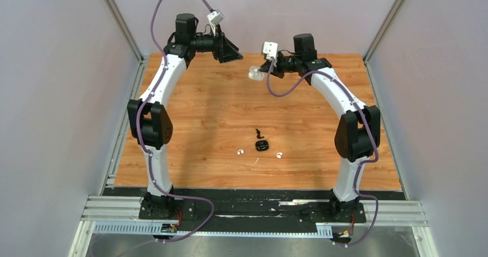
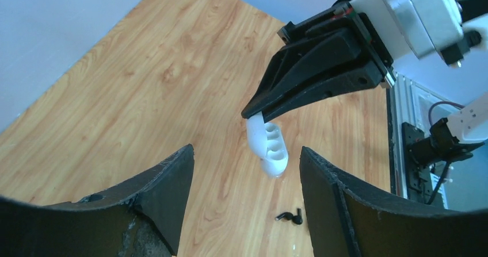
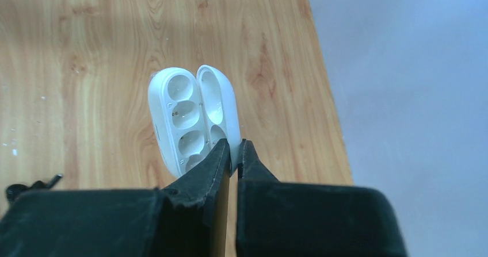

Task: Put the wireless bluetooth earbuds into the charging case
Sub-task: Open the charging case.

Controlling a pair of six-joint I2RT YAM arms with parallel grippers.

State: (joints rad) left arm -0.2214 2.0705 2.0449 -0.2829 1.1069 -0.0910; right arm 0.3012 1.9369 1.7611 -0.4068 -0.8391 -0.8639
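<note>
My right gripper [image 1: 265, 69] is shut on the lid edge of an open white charging case [image 1: 254, 72] and holds it in the air over the far middle of the table. In the right wrist view the case [image 3: 190, 113] shows empty sockets above the closed jaws [image 3: 235, 149]. My left gripper [image 1: 229, 49] is open and empty, raised at the far left, facing the case. In the left wrist view the case [image 2: 268, 146] hangs from the right gripper [image 2: 254, 113] between my open fingers [image 2: 246, 150]. Two white earbuds [image 1: 240, 152] [image 1: 279, 155] and two black earbuds [image 1: 259, 134] lie on the table; the black ones also show in the left wrist view [image 2: 290, 217].
A small black case [image 1: 262, 146] sits on the wooden table [image 1: 195, 125] between the white earbuds. A tiny white speck [image 1: 256, 161] lies just in front of it. Grey walls and metal rails enclose the table on the left, right and back.
</note>
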